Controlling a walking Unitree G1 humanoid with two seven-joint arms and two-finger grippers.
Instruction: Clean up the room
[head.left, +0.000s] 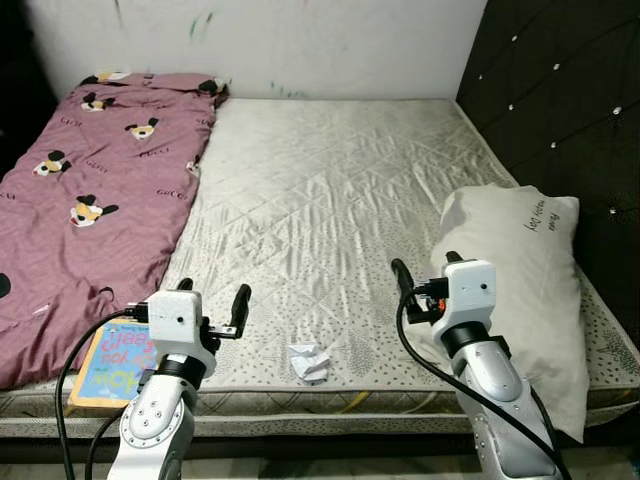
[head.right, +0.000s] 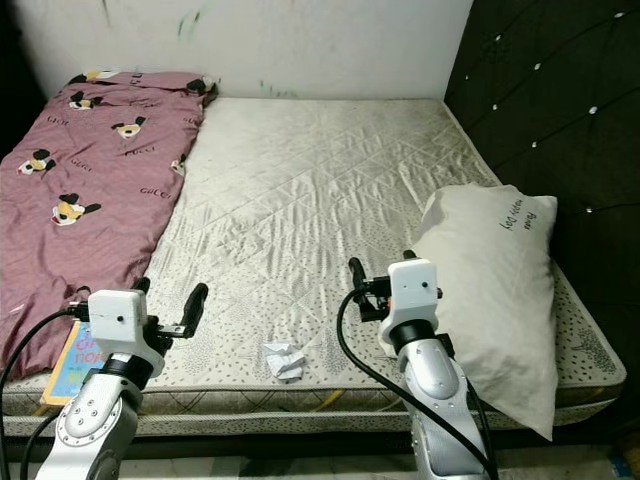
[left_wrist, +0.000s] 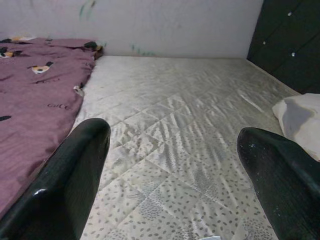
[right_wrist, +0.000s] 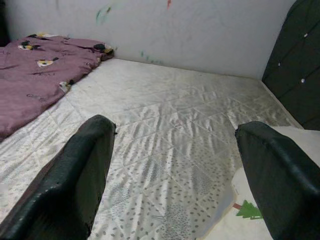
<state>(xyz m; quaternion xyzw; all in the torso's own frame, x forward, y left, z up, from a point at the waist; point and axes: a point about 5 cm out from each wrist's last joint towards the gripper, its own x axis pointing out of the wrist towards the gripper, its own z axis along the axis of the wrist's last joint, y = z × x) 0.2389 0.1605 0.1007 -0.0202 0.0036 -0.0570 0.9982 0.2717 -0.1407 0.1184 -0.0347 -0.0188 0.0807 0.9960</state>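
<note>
Paper ball (head.left: 309, 361): crumpled, on the bed (head.left: 330, 190) near its front edge, between the two arms.
Left pincer (head.left: 212, 300): spread wide, holding nothing, above the front edge.
Right pincer (head.left: 425, 272): spread wide, holding nothing, beside the pillow (head.left: 520, 290).
Book (head.left: 110, 365): front left corner, beside the blanket (head.left: 90, 190).

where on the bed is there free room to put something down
The widest bare patch is mid-mattress, between the maroon blanket and the pillow. The near edge is crowded: book, crumpled paper, both grippers.
</note>
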